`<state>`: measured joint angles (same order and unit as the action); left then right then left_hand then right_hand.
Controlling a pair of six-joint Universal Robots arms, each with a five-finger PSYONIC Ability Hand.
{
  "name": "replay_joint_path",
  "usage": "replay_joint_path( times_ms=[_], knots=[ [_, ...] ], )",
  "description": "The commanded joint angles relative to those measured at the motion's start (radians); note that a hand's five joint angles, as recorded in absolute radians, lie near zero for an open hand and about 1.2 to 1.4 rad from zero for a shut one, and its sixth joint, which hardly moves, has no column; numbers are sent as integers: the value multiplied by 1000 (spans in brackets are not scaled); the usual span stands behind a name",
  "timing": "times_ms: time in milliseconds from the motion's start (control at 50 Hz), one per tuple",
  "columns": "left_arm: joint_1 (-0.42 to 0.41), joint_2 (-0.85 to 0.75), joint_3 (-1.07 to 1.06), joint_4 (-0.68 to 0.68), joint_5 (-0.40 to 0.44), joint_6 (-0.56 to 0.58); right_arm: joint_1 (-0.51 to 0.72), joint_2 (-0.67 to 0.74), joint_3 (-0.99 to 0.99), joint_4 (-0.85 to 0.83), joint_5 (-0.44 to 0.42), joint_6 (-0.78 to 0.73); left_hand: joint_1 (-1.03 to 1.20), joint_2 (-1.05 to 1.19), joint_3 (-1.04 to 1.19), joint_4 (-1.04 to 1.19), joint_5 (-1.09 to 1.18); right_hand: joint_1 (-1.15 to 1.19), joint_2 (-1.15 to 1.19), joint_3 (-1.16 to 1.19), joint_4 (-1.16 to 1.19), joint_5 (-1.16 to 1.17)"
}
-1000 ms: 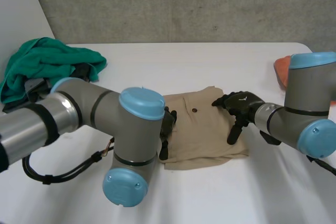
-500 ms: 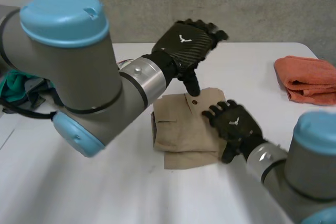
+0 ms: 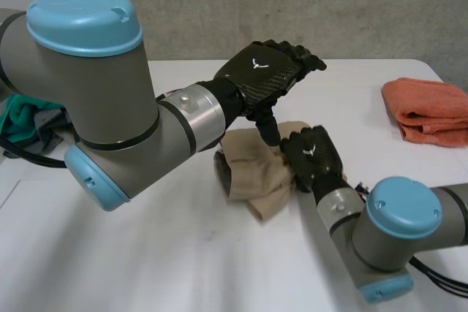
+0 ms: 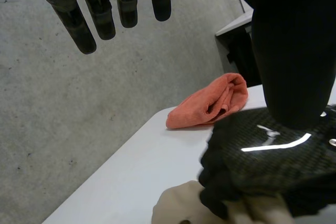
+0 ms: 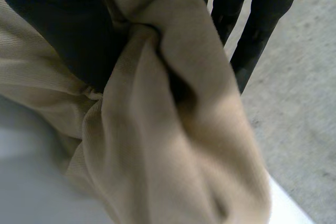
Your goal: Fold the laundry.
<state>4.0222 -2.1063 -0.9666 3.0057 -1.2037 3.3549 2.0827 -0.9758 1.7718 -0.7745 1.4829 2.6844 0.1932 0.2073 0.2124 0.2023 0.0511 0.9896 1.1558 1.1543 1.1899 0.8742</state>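
Cloths: three. A beige garment [image 3: 252, 173] lies on the table [image 3: 219, 268], an orange towel [image 3: 428, 111] well to its right, a green cloth [image 3: 18, 118] well to its left.
Left hand [image 3: 267, 78]: released, fingers straight, above the garment.
Right hand [image 3: 311, 160]: grasping the garment's right edge.
Right wrist view adds: cloth bunched within the fingers.

the grey left arm [image 3: 110, 107] hides most of the green cloth heap [image 3: 16, 118], the folded orange towel [image 3: 428, 111] is cut off at the view's edge, and the black right hand [image 3: 311, 157] covers part of the crumpled beige garment [image 3: 252, 173] it clutches.
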Motion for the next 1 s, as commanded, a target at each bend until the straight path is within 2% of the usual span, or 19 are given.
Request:
replay_joint_path(
  times_ms=[20, 140, 280, 360, 380, 460, 480, 580, 720, 780, 840, 900, 920, 940, 1000],
  knots=[
    [1, 9, 2, 2, -2, -3, -25, -14, -146, 6, 4, 12, 41, 27, 22, 32, 8, 407, 240, 242, 206, 347],
    [15, 26, 11, 19, -13, -3, -165, -26, -314, 17, 5, 35, 41, 27, 22, 32, 8, 407, 240, 242, 206, 347],
    [23, 69, 6, 51, -37, -28, -374, -14, -541, 8, -13, 184, 41, 27, 22, 32, 8, 407, 240, 242, 206, 347],
    [21, 69, 0, 55, -36, -48, -487, 74, -650, 4, -85, 290, 41, 27, 22, 32, 8, 407, 240, 242, 206, 347],
    [20, 69, -1, 55, -36, -49, -534, 122, -704, 4, -129, 316, 41, 27, 22, 32, 8, 407, 240, 242, 206, 347],
    [20, 68, -14, 56, -36, -49, -628, 265, -817, 9, -231, 327, 41, 27, 22, 32, 8, 407, 240, 242, 206, 347],
    [18, 68, -17, 56, -36, -49, -666, 338, -865, 14, -262, 328, 41, 27, 22, 32, 8, 407, 240, 242, 206, 347],
    [18, 65, -37, 56, -36, -48, -742, 482, -940, 21, -329, 327, 41, 27, 22, 32, 8, 407, 240, 242, 206, 347],
    [15, 60, -49, 55, -37, -49, -823, 560, -896, 37, -470, 334, 41, 27, 22, 32, 8, 407, 240, 242, 206, 347],
    [14, 58, -49, 55, -37, -49, -851, 543, -864, 38, -512, 336, 41, 27, 22, 32, 8, 407, 240, 242, 206, 347],
    [11, 58, -49, 55, -37, -49, -862, 519, -844, 40, -516, 338, 41, 27, 22, 32, 8, 407, 240, 242, 206, 347],
    [8, 58, -50, 55, -37, -51, -865, 468, -798, 44, -515, 338, 41, 27, 22, 32, 8, -189, -355, -353, -389, -248],
    [6, 58, -50, 55, -37, -51, -865, 454, -784, 49, -515, 338, 41, 27, 22, 32, 8, -447, -613, -612, -647, -506],
    [6, 60, -50, 55, -37, -52, -866, 422, -757, 67, -513, 338, 41, 27, 22, 32, 8, -815, -981, -980, -1015, -874],
    [-6, 63, -52, 55, -39, -52, -872, 356, -714, 125, -512, 338, 41, 27, 22, 32, 8, -815, -981, -980, -1015, -874]
  ],
)
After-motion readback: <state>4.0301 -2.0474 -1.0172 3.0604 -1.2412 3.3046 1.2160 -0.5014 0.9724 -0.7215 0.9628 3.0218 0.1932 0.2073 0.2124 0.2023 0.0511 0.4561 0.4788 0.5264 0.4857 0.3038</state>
